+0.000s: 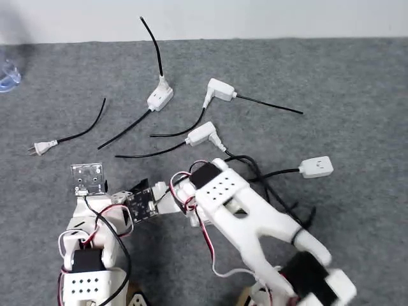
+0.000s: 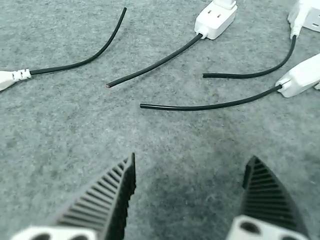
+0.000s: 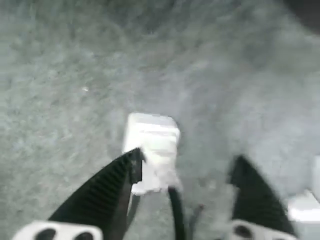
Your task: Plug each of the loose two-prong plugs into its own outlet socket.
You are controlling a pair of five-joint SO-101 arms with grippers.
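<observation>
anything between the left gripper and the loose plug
Nothing visible: bare carpet lies between the open left gripper and the loose plug; the nearest black cable ends lie beside that line.

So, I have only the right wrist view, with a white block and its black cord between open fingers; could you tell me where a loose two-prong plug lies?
Observer: A two-prong plug lies out on the left arm's side of the grey carpet, with its prongs pointing away from both arms.
Operator: Thank you. Is the left gripper holding anything?
Observer: No. The left gripper is open above bare carpet, with nothing between its fingers.
Operator: And is there an outlet block on my side?
Observer: Yes. A white outlet block lies on the right arm's side, with nothing touching it but its own cord.
</observation>
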